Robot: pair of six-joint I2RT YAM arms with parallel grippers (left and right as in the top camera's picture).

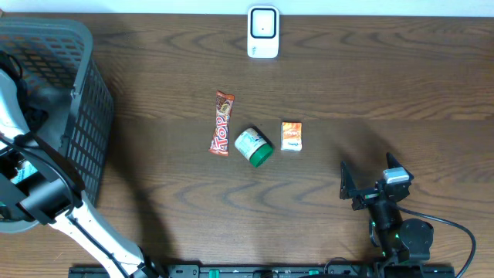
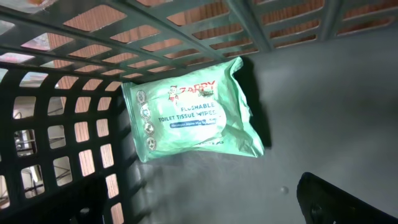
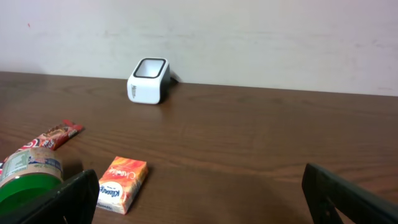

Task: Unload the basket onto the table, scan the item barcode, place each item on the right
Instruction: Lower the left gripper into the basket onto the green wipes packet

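Likely target: wipes pack (image 2: pixel 193 109), flat on basket (image 1: pixel 89 116) floor beside mesh wall, just ahead of left gripper (image 2: pixel 205 210), jaws wide. Long axis roughly along jaw opening. right gripper (image 3: pixel 202 202), also wide, well apart near tabletop (image 1: pixel 347 77) front-right corner.

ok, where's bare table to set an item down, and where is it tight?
Bare wood: the strip between the scanner and the candy bar, jar, orange box row; also right of the orange box to the table edge. Tight: those three mid-table, and the basket on the left.
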